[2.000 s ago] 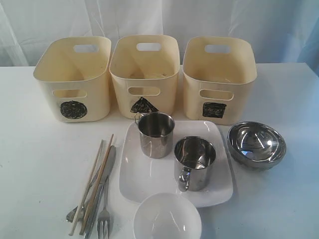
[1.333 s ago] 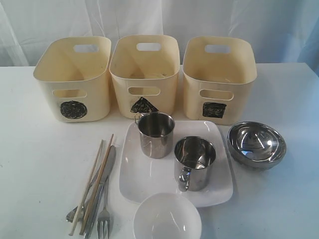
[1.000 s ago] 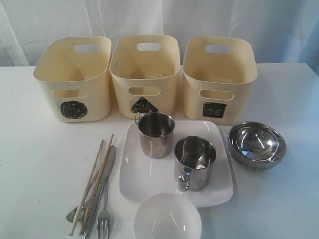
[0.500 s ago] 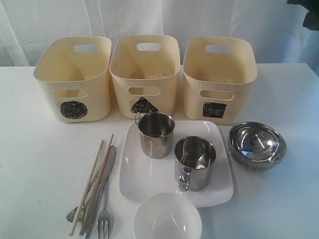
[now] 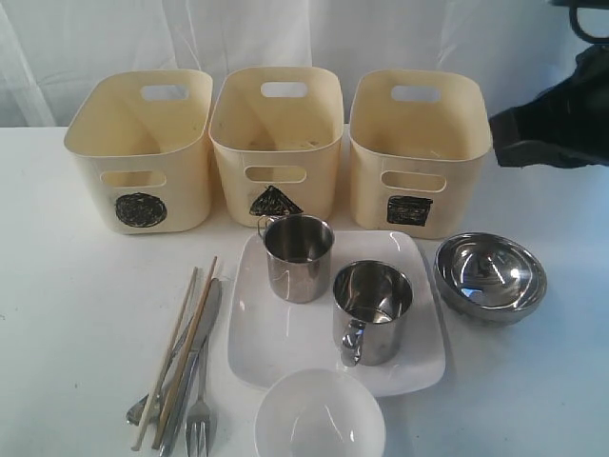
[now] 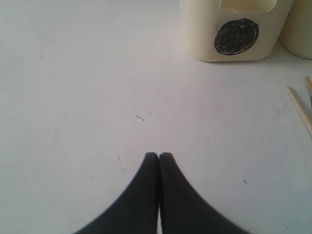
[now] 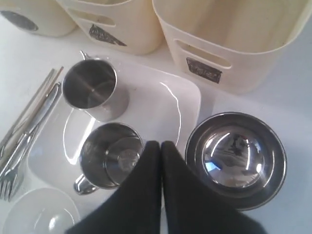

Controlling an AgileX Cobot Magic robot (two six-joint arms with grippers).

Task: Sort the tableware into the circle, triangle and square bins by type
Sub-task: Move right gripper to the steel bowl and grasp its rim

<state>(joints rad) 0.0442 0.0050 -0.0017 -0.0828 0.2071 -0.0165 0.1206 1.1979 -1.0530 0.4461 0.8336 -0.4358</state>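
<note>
Three cream bins stand in a row: the circle bin (image 5: 141, 152), the triangle bin (image 5: 276, 143) and the square bin (image 5: 419, 152). In front of them a white square plate (image 5: 285, 343) carries two steel mugs (image 5: 298, 257) (image 5: 371, 312). Right of the plate sits a steel bowl (image 5: 490, 276), and a white bowl (image 5: 319, 419) lies at the front edge. Chopsticks (image 5: 186, 347), knife, fork and spoon lie together at the left. My right gripper (image 7: 161, 144) is shut and empty, high above the plate between a mug (image 7: 111, 156) and the steel bowl (image 7: 236, 158). My left gripper (image 6: 159, 156) is shut and empty over bare table near the circle bin (image 6: 234, 29).
The white table (image 5: 67, 314) runs wide to the left of the cutlery. The right arm's dark body (image 5: 561, 114) hangs at the right edge of the exterior view, beside the square bin. A white curtain closes the back.
The right arm has come into the exterior view from the upper right and moved lower and leftward. Tableware and bins have not moved.
</note>
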